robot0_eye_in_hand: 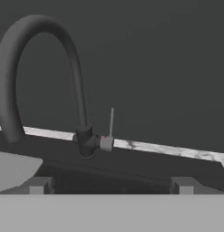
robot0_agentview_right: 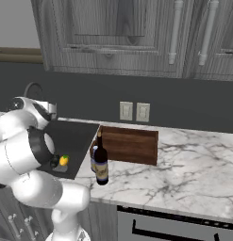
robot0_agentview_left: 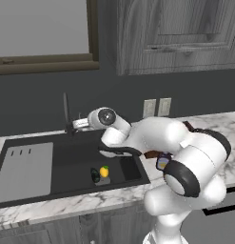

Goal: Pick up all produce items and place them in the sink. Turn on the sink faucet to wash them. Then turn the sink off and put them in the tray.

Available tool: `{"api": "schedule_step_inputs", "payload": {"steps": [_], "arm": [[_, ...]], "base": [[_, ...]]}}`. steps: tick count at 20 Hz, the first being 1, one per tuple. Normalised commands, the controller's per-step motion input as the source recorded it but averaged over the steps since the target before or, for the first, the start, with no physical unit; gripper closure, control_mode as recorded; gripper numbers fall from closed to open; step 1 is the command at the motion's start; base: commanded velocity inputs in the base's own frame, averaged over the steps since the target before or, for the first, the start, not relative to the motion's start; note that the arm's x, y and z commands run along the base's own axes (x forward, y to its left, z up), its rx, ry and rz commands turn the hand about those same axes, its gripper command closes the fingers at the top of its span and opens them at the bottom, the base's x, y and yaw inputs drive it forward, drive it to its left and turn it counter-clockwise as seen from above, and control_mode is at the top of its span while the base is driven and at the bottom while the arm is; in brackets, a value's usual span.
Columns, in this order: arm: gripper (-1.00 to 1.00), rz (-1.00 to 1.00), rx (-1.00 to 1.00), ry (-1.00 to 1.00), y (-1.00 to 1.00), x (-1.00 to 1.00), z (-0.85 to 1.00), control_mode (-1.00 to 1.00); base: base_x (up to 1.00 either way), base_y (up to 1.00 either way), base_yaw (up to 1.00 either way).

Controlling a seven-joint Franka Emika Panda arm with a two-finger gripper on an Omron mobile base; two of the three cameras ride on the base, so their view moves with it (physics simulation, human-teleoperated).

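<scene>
The yellow lemon (robot0_agentview_left: 104,171) and the dark green item (robot0_agentview_left: 95,175) lie side by side at the drain in the sink (robot0_agentview_left: 71,157); the lemon (robot0_agentview_right: 64,160) also shows past my arm. My gripper (robot0_agentview_left: 80,124) hovers at the back rim, level with the faucet (robot0_agentview_left: 66,114) base. In the hand view the curved faucet spout (robot0_eye_in_hand: 72,68) rises ahead, with its thin lever (robot0_eye_in_hand: 111,122) upright on the base. My gripper (robot0_eye_in_hand: 109,188) is open, fingertips (robot0_eye_in_hand: 36,186) wide apart and short of the lever, holding nothing. The wooden tray (robot0_agentview_right: 129,145) lies right of the sink.
A dark wine bottle (robot0_agentview_right: 101,162) and a small blue-capped bottle (robot0_agentview_left: 162,162) stand on the marble counter in front of the tray's left end. A light grey drainboard (robot0_agentview_left: 24,171) covers the sink's left part. Two wall outlets (robot0_agentview_right: 134,111) sit on the backsplash.
</scene>
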Motion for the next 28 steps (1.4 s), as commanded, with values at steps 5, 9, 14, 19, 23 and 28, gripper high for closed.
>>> {"api": "schedule_step_inputs", "payload": {"steps": [5,9,14,19,23,28], "arm": [[-1.00,-0.04,0.00,0.15,-0.22,-0.42,0.26,-1.00],[-1.00,-0.02,0.00,0.19,-0.20,-0.38,0.22,-1.00],[-1.00,-0.01,0.00,0.20,-0.08,-0.32,0.02,-1.00],[-1.00,-0.02,0.00,0.18,0.00,-0.26,-0.05,-1.00],[-1.00,-0.03,0.00,0.09,0.00,-0.21,-0.31,-1.00],[-1.00,-0.03,0.00,0.04,0.00,-0.17,-0.44,-1.00]], "base": [[0.00,0.00,0.00],[0.00,0.00,0.00],[0.00,0.00,0.00],[0.00,0.00,0.00],[0.00,0.00,0.00],[0.00,0.00,0.00]]}}
